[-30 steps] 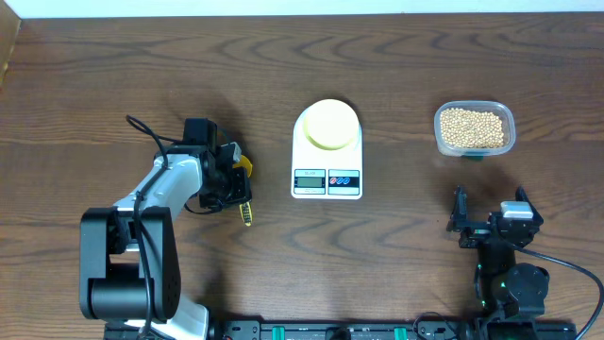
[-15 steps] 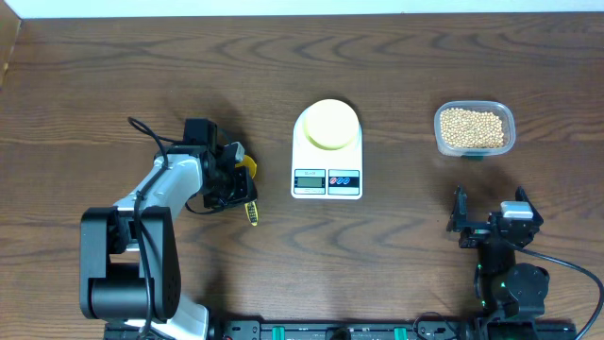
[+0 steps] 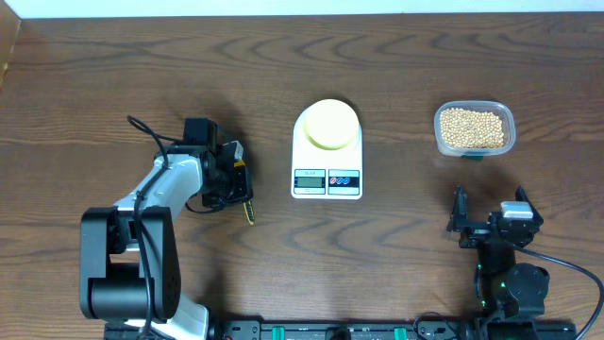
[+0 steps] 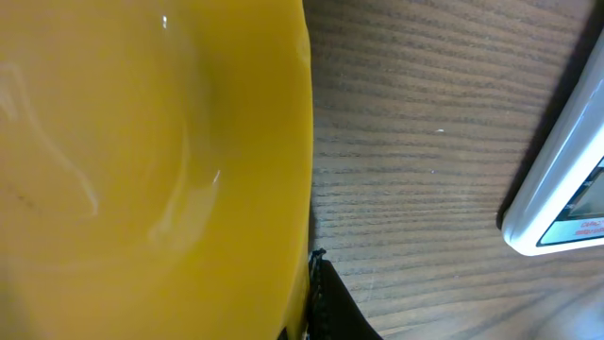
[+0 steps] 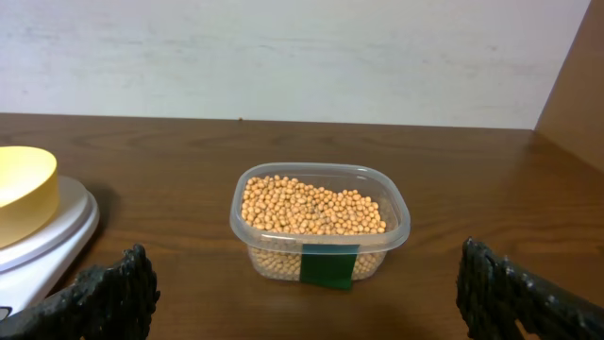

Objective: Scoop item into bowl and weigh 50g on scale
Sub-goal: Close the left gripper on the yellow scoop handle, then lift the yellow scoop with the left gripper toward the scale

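Tan beans point(image 3: 474, 127) point(image 5: 311, 208) fill a clear plastic container point(image 3: 440, 140) at the right. The pale yellow bowl point(image 3: 330, 124) point(image 5: 21, 189) sits on the round platform of the white scale point(image 3: 327, 179) point(image 5: 57, 236) in the middle. Left of the scale, low over the table, my left gripper point(image 3: 236, 178) is shut on a bright yellow scoop point(image 4: 142, 161). The scoop's handle point(image 3: 248, 212) pokes out toward the front, and one black fingertip point(image 4: 335, 307) presses against its side. My right gripper point(image 3: 491, 219) point(image 5: 311, 302) rests open in front of the container, nothing between its fingers.
The scale's corner point(image 4: 566, 189) shows at the right of the left wrist view, a short way from the scoop. A green label point(image 5: 327, 264) marks the container's front. A white wall runs behind the table's far edge.
My left gripper has closed a little tighter on the scoop. The scoop's yellow head, seen beside the gripper before, is now mostly tucked under it. The right arm has not moved.
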You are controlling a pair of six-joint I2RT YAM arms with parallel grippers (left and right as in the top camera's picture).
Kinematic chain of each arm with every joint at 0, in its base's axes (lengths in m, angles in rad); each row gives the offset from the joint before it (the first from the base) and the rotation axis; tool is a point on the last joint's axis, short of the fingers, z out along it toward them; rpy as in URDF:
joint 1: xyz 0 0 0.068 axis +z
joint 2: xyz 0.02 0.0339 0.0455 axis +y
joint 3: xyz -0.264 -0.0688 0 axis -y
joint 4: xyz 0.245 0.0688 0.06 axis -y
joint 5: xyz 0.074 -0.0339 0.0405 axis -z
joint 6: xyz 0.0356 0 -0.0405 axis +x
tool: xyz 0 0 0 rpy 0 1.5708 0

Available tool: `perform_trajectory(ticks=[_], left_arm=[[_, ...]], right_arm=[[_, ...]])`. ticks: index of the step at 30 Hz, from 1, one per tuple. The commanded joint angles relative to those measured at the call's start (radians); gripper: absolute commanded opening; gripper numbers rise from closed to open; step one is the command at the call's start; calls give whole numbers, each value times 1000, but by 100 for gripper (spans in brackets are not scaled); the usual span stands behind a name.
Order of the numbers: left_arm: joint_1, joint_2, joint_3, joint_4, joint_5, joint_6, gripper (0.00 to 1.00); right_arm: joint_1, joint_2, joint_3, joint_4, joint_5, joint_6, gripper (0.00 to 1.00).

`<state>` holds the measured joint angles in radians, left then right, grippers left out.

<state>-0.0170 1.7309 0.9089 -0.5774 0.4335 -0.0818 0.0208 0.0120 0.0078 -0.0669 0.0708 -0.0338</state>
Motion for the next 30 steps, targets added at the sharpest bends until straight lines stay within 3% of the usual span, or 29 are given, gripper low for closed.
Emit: perform_trajectory(ticks=[1,4,13,17,30], left_arm=[[-2,12,-12,0,-19,-5,7],[-2,12,-12,-1,2,-5,7],[-2,-78,25,-15,264,-54,7],[-2,-188,25,-20,267,-159,7],[-2,-537,25,-72,375,-236,7]], right_arm=[[7,-6,-3,-3,-2,-8,99],[7,-6,-3,-3,-2,-8,99],[7,-6,-3,-3,-2,-8,99],[7,-6,-3,-3,-2,-8,99],[7,-6,-3,-3,-2,-8,99]])
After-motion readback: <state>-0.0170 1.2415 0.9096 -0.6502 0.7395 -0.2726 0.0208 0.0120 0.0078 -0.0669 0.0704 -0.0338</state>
